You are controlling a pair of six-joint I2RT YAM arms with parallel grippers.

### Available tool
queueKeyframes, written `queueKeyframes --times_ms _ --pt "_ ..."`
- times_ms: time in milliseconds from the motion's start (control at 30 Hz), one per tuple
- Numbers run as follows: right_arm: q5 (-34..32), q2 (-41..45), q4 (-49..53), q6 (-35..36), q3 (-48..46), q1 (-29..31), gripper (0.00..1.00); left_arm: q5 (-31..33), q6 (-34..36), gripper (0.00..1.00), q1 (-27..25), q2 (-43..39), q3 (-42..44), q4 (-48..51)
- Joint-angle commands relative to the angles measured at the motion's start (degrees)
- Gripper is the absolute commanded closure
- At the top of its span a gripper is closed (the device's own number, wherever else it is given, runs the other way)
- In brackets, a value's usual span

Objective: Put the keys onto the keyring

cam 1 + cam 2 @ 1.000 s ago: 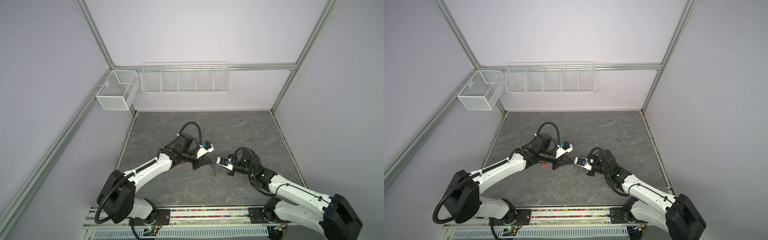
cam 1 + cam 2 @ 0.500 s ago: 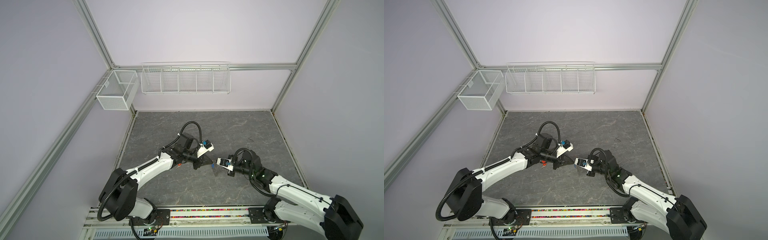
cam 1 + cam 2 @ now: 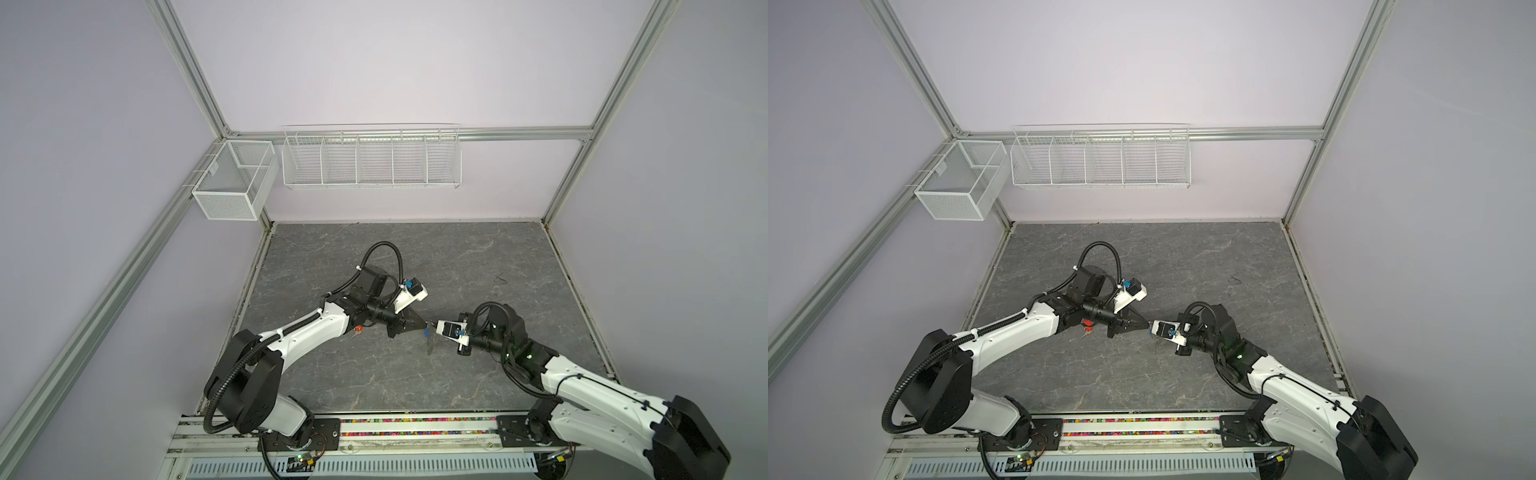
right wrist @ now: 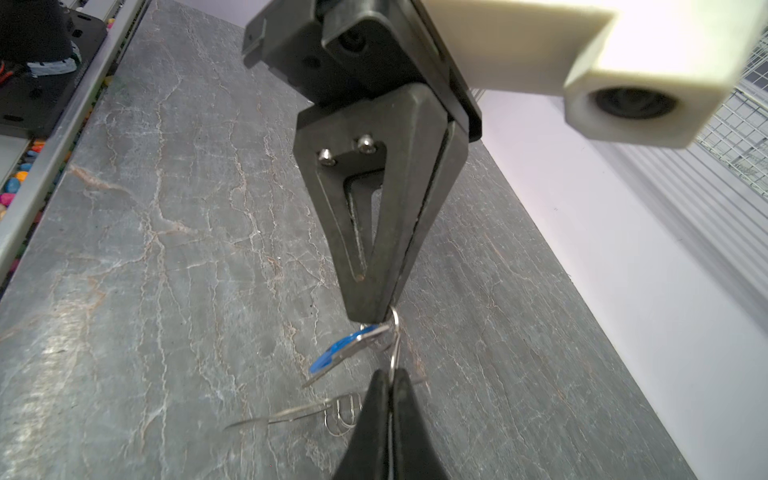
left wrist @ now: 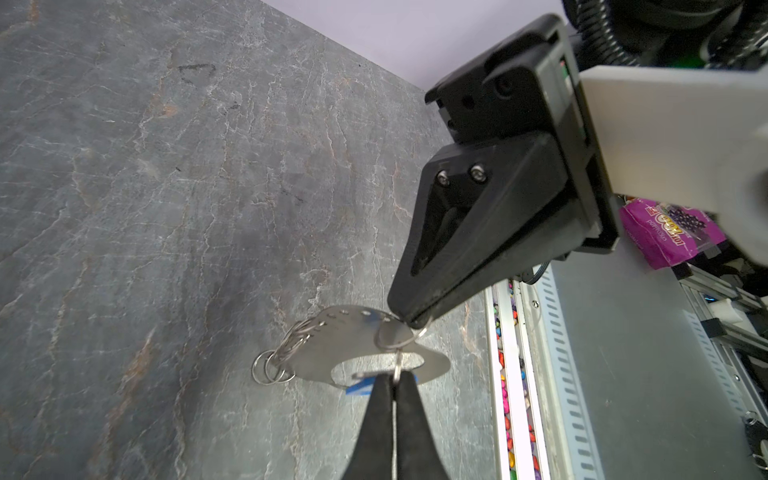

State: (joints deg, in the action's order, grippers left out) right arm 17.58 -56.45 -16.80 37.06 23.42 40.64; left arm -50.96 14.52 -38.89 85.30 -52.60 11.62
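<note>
In both top views my two grippers meet tip to tip over the middle of the table (image 3: 478, 266). The left gripper (image 3: 424, 323) (image 5: 395, 376) is shut on the thin silver ring of the blue-tagged key (image 4: 337, 353) (image 5: 358, 389). Opposite it, the right gripper (image 3: 434, 326) (image 4: 390, 376) is shut on a silver ring (image 5: 398, 337) of the keyring (image 5: 332, 347). The keyring, a flat grey plate with an oval cut-out, hangs below the tips (image 3: 429, 343). The orange-red-tagged key (image 3: 357, 330) (image 3: 1087, 329) lies on the table beside the left forearm.
One white wire basket hangs on the back wall, another on the left wall. A strip of coloured beads (image 3: 415, 432) runs along the table's front edge. A purple packet (image 5: 669, 232) lies beyond that edge.
The left arm's lower links have swung slightly right. Both gripper tips stay together and shut, with the keyring still hanging under them.
</note>
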Motion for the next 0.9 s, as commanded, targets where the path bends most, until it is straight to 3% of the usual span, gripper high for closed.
queueKeyframes --times_ms 0,867 --pt "1.32 0.81 -3.03 1.66 -1.17 0.25 0.93 -1.48 -1.06 1.00 0.49 0.78 -1.92 -0.93" --pt "-0.61 2.13 -7.02 2.69 -3.47 0.05 0.93 -5.20 -3.42 1.00 1.89 4.50 -4.00 2.44"
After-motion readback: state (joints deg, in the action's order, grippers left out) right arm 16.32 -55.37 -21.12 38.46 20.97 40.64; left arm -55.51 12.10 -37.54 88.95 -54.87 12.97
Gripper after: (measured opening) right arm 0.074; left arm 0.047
